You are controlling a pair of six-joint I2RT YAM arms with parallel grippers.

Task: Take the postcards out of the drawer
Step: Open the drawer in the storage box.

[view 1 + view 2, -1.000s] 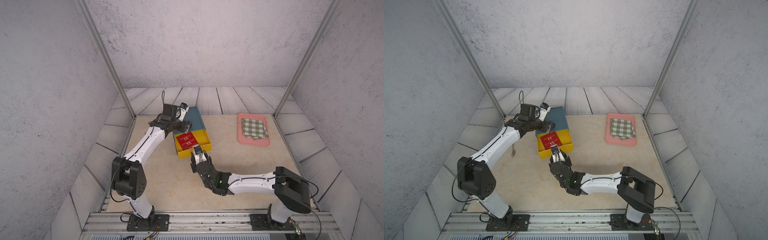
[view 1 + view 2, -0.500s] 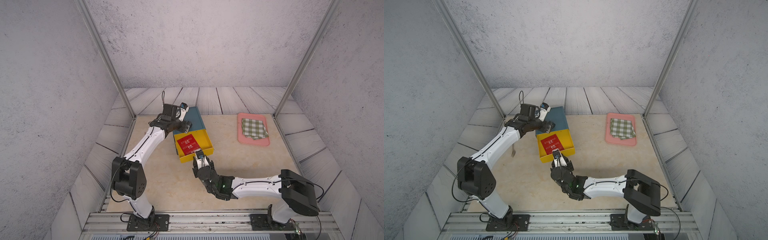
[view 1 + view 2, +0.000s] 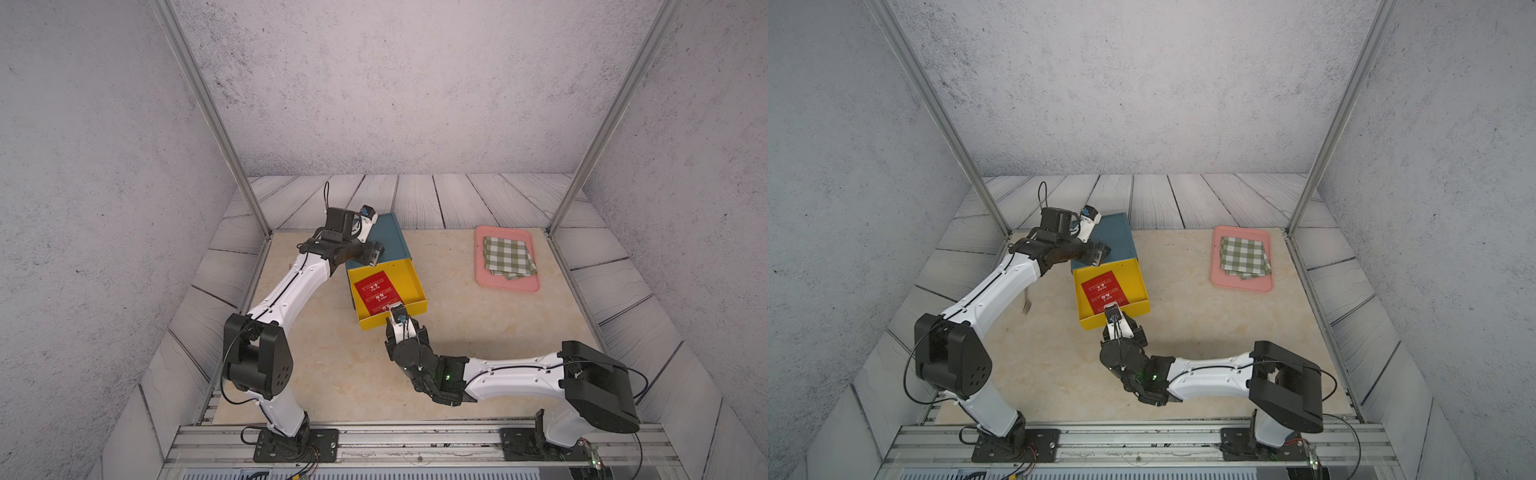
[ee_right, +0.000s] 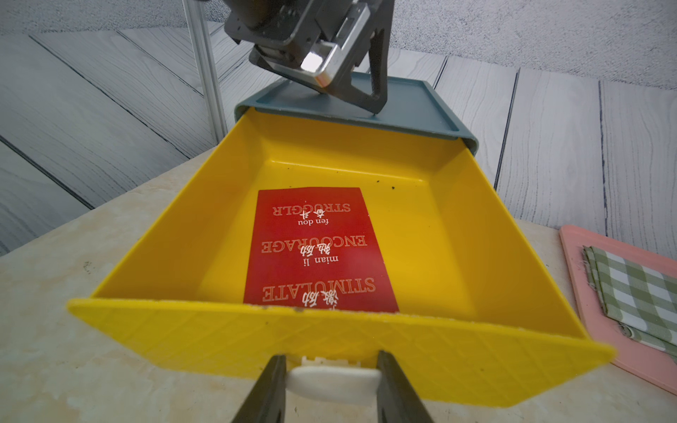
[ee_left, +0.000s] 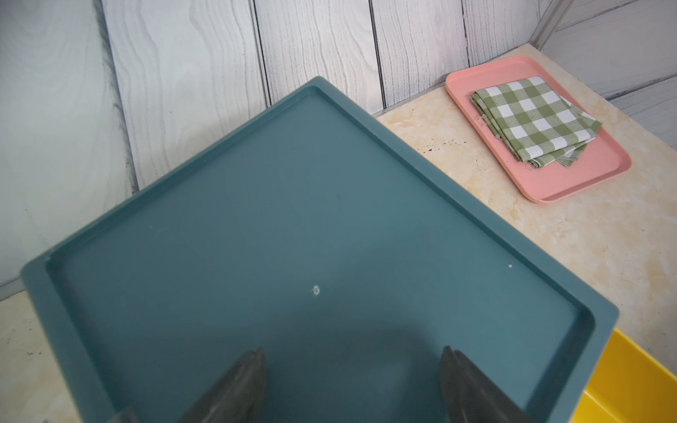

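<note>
Behind drawer front (image 4: 219,337), postcards' (image 4: 318,249) edge hidden — right claw (image 4: 331,360) clamping handle (image 4: 329,382)

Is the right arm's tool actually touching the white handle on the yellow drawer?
Touching. The right wrist view shows the right tool with jaws closed against both ends of the white handle.

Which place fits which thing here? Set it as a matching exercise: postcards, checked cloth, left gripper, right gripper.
Things:
1. postcards
2. checked cloth
3. left gripper
4. right gripper

Places:
A. on the pink tray
B. closed on the white handle
C. inside the yellow drawer
D. open, above the teal cabinet top

Pairs: 1-C, 2-A, 3-D, 4-B.
</note>
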